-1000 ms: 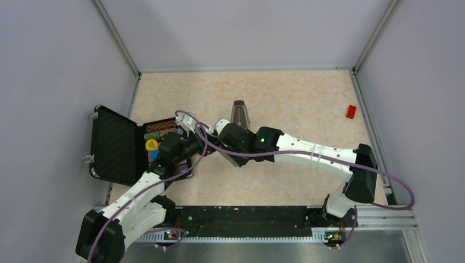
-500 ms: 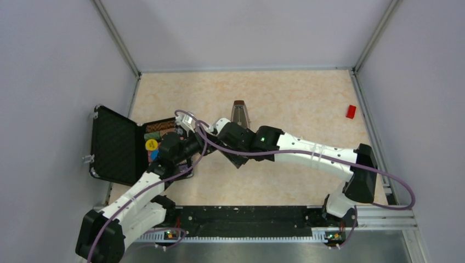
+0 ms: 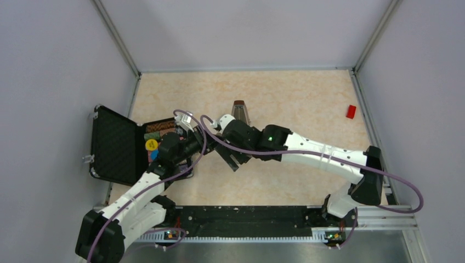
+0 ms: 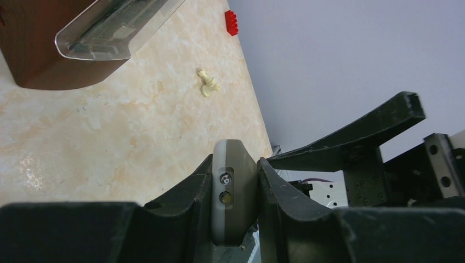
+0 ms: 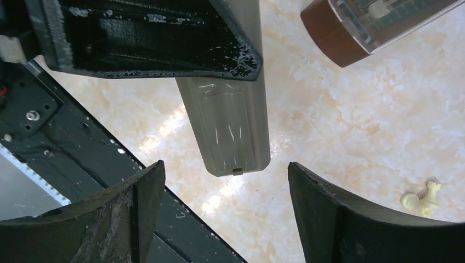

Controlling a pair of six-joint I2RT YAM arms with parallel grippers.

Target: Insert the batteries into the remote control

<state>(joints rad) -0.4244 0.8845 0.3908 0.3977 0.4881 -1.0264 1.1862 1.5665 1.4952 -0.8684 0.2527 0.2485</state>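
Left wrist, the hold: our left claw (image 4: 236,170) is clamped on the remote control (image 4: 234,211), one finger on each long side. The remote's narrow end with two small lenses faces the camera.
Left wrist, surroundings: beyond the remote lie the marbled bench (image 4: 126,142), the brown metronome (image 4: 49,55), a small cream piece (image 4: 207,83) and a red brick (image 4: 231,23).
Right wrist, the claw: our right claw (image 5: 225,183) stands wide open and holds nothing. Its fingers are on either side of the remote's free end and touch neither side.
Right wrist, the remote: its grey back faces us, held above the bench, and the battery cover (image 5: 226,129) sits shut with its latch at the free end.
Top view, layout: the two arms meet near the middle-left of the bench, beside an open black case (image 3: 115,145). The remote is hidden under them.
Batteries: we cannot find them in any view.
Stage, as we judge it: the compartment is not yet opened and nothing is loaded.
Risk, twisting: the remote is held well back from its free end, so a push on the cover could lever it round in the grip.
Risk, dropping: a cover that pops free could fall to the bench.
Risk, crowding: with the arms this close, a finger or the cable could knock the remote askew.
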